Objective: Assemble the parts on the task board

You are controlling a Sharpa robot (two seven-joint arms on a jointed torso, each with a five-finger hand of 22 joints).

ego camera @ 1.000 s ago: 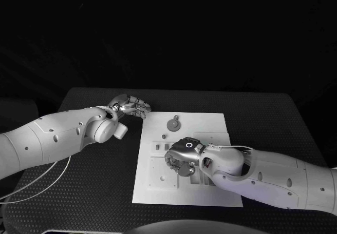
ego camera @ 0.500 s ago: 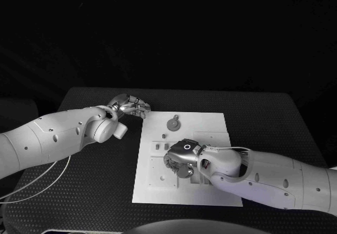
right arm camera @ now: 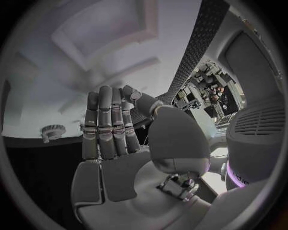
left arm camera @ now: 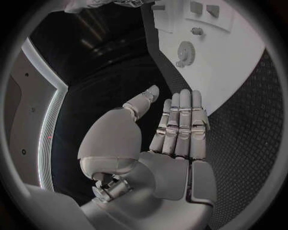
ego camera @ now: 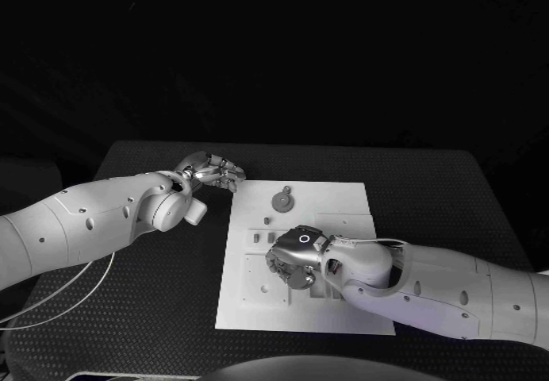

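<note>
The white task board (ego camera: 332, 198) lies in the middle of the black table. A round gear part (ego camera: 282, 202) sits near its far end, also seen as the gear (left arm camera: 186, 49) and the gear (right arm camera: 53, 130). My right hand (ego camera: 295, 258) hovers low over the board's middle, fingers (right arm camera: 108, 124) curled and side by side, holding nothing. My left hand (ego camera: 212, 171) is off the board's far left corner above the table, its fingers (left arm camera: 180, 124) flat and together, thumb apart, empty. Small parts (left arm camera: 196, 7) stand in the board on the near side of the gear.
Black textured table (ego camera: 149, 317) surrounds the board on all sides. Small pieces (ego camera: 263, 238) sit in recesses just left of my right hand. The board (right arm camera: 36, 96) shows several shaped recesses close in front of that hand.
My right hand has edged slightly toward the board's left and nearer side. The left hand and the gear have stayed put.
</note>
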